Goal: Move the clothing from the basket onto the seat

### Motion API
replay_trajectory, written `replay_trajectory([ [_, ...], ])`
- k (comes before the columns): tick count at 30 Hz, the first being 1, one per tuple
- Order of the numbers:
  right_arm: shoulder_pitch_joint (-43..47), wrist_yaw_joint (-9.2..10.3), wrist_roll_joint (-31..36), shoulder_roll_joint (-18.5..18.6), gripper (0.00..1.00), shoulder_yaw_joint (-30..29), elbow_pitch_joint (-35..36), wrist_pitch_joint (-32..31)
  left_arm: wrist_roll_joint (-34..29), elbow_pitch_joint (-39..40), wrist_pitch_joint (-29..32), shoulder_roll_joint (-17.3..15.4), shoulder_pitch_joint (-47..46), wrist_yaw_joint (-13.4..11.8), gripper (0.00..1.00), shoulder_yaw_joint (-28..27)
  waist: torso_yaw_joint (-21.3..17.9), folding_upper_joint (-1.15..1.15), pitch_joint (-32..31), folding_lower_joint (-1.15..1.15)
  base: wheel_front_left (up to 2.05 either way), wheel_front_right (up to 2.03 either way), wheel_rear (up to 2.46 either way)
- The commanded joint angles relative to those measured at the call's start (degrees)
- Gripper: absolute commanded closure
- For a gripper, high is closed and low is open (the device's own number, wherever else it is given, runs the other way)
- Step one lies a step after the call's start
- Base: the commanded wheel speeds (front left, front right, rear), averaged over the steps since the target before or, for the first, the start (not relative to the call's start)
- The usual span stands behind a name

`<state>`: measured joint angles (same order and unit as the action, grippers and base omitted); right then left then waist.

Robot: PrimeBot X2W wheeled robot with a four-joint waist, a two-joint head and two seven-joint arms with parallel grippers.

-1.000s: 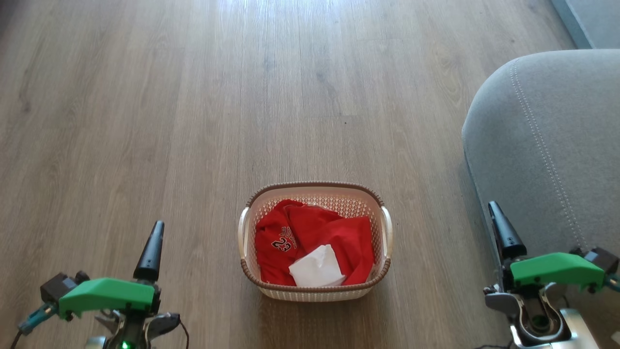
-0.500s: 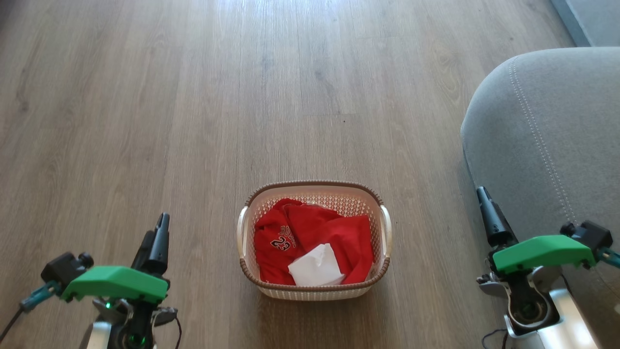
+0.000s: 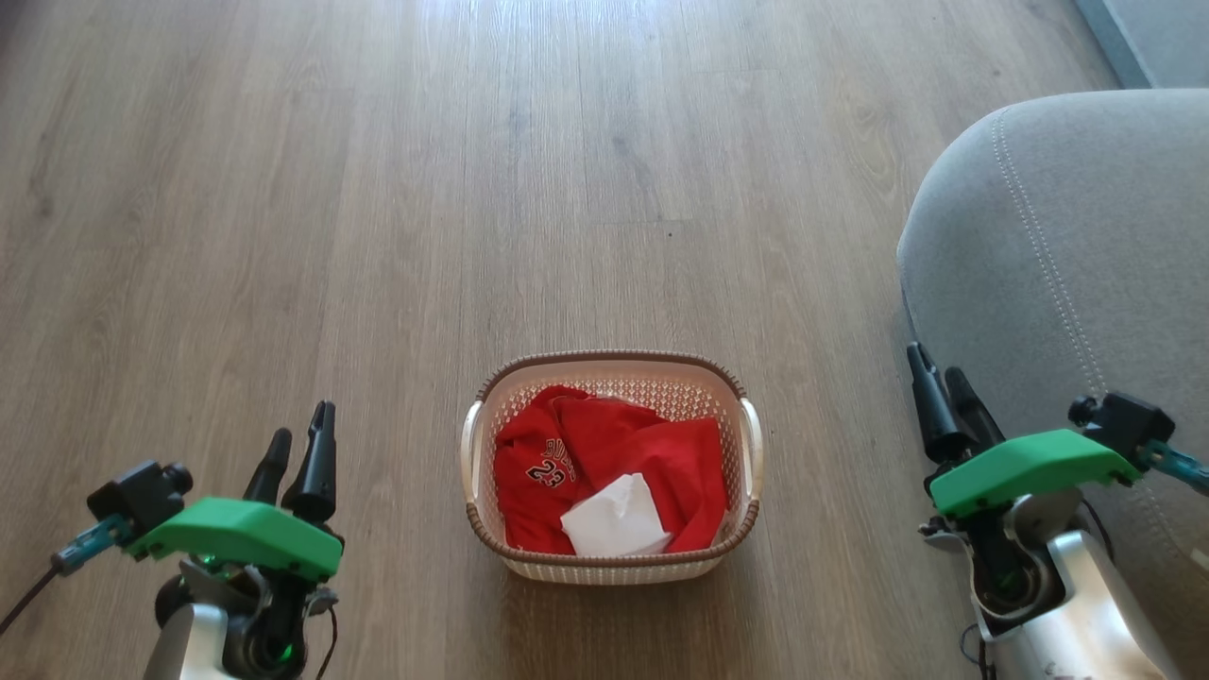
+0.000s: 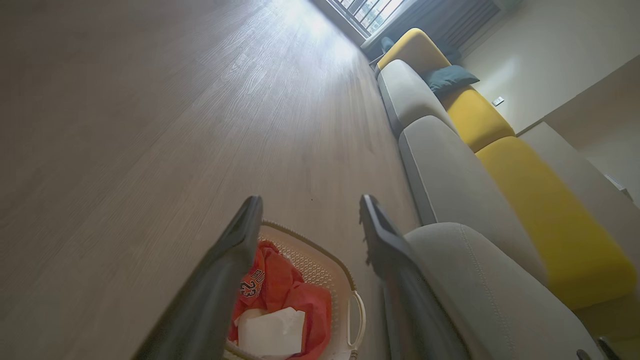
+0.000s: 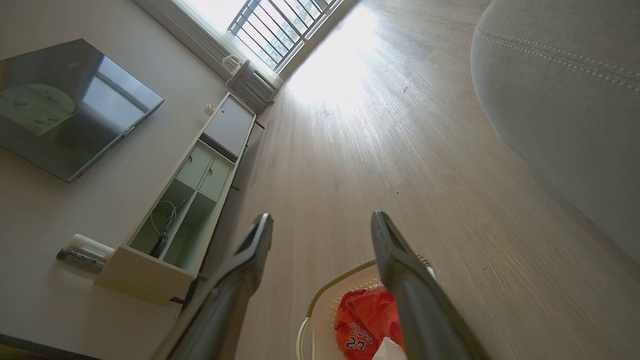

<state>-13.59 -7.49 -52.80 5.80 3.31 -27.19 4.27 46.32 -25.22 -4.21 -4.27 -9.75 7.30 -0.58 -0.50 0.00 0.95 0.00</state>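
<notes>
The seat (image 3: 1067, 246) is cut off by the head view's right edge. The floor of the basket (image 3: 614, 363) is hidden under the clothing (image 3: 661, 453), whose number 23 can be read. In both wrist views the basket is cut by the bottom edge.

The basket (image 3: 612, 569) stands on the wooden floor (image 3: 378, 189), in the lower middle of the view. The red clothing (image 3: 652, 453) lies crumpled inside it, with the number 23 showing on the left part and a white piece (image 3: 616, 519) on top near the front wall. The grey seat (image 3: 1067, 264) is at the right, apart from the basket. The left gripper (image 3: 302, 423) is at the lower left and the right gripper (image 3: 933, 362) is at the lower right, just beside the seat. Both have their fingers parted and hold nothing.
</notes>
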Motion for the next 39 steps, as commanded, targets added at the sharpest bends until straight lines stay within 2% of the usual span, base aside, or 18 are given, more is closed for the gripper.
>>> replay_trajectory([
  [1, -3.83, -0.01, 1.76, 1.09, 0.00, 1.06, 1.40, 0.79, -1.90, 1.38, -0.91, -1.55, -3.67, -0.27, 0.00, -1.01, -0.03, 0.00, 0.01, 0.00, 0.00, 0.00, 0.00],
  [14, -7.62, 0.00, 10.92, 1.87, 0.00, 3.34, -2.65, 2.98, -12.22, -0.02, -3.09, -2.41, -5.75, -1.56, 0.00, -0.54, -0.22, 0.00, 0.29, 0.00, 0.00, 0.00, 0.00],
  [39, -13.06, 0.00, 30.03, 1.69, 0.00, 3.98, -7.00, 7.20, -29.26, -1.36, -7.28, -3.51, -8.81, -3.60, 0.00, -1.25, -0.28, 0.00, 0.66, 0.00, 0.00, 0.00, 0.00],
])
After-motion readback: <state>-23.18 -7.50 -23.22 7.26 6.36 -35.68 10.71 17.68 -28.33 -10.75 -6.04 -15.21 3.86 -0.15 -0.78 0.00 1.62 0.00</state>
